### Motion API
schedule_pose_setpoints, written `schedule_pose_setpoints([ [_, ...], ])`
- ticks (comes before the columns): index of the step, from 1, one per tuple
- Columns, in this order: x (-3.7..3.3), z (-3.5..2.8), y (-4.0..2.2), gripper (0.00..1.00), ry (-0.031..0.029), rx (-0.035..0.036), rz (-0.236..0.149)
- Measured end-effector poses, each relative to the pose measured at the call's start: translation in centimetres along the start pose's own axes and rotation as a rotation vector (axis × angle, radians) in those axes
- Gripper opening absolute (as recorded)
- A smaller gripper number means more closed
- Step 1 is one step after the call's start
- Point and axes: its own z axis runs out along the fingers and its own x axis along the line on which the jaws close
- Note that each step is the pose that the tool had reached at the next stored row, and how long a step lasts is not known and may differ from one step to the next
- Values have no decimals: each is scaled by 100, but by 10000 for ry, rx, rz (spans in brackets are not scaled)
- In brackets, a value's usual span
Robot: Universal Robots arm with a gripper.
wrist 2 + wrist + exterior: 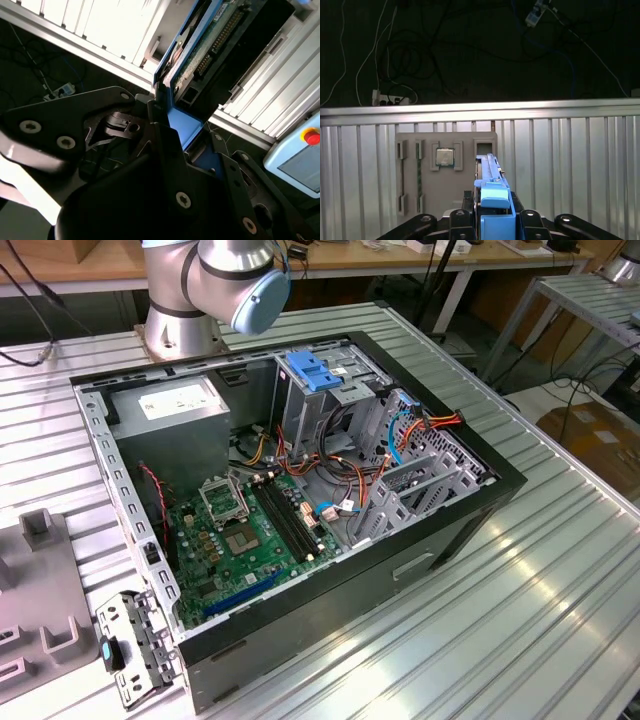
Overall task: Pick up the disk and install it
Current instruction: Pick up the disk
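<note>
Your gripper (496, 220) was closed on the disk (488, 170), the jaws clamped against its blue side bracket (495, 195) in both wrist views. The disk was held edge-on, with its circuit board (212, 42) exposed in the second wrist view. In the first wrist view, a grey fixture plate (447, 190) carrying a processor chip (445, 156) lay beyond the disk on the ribbed table (570, 160). In the exterior view, the open computer case (350, 600) sat at centre, with the arm's base (180, 325) at its 11 o'clock.
</note>
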Motion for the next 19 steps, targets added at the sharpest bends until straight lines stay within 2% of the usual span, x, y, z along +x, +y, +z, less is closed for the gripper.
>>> schedule_pose_setpoints([
  [5, 0, -64, 0, 37, 1, -6, 0],
  [11, 1, -182, -1, 37, 1, -16, 0],
  [17, 1, -257, -1, 37, 2, -29, 0],
  [19, 2, -311, -1, 37, 2, -38, 0],
])
